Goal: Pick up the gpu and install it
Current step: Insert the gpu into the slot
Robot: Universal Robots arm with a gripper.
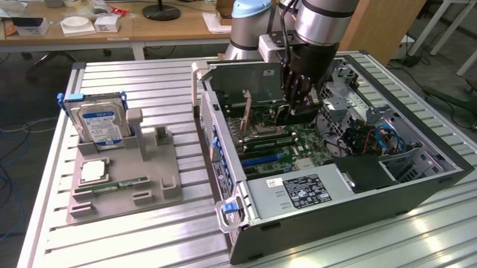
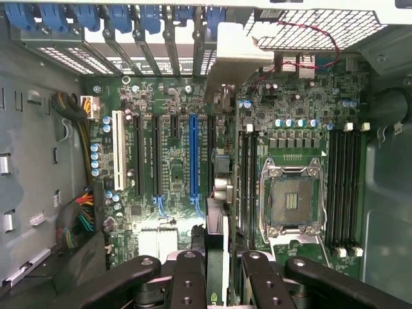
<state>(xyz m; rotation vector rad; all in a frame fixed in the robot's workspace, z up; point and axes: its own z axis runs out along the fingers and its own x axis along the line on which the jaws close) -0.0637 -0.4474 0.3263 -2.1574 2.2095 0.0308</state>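
Install step, I'd say: gripper point(image 1: 298, 103) clamped on the gpu point(image 1: 246, 82), card held on edge inside the PC case point(image 1: 335, 215), over the mobo point(image 2: 170, 187), just beside the blue slot point(image 2: 194, 154). Seating needs card edge square w/ slot, bracket toward rear openings.

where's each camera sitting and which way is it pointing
Exterior view: off the arm, above the table, looking down at the open computer case; the arm and gripper reach into it.
Wrist view: on the wrist, facing the motherboard inside; the gripper clamps the gpu edge-on.
Both show the gripper and motherboard.
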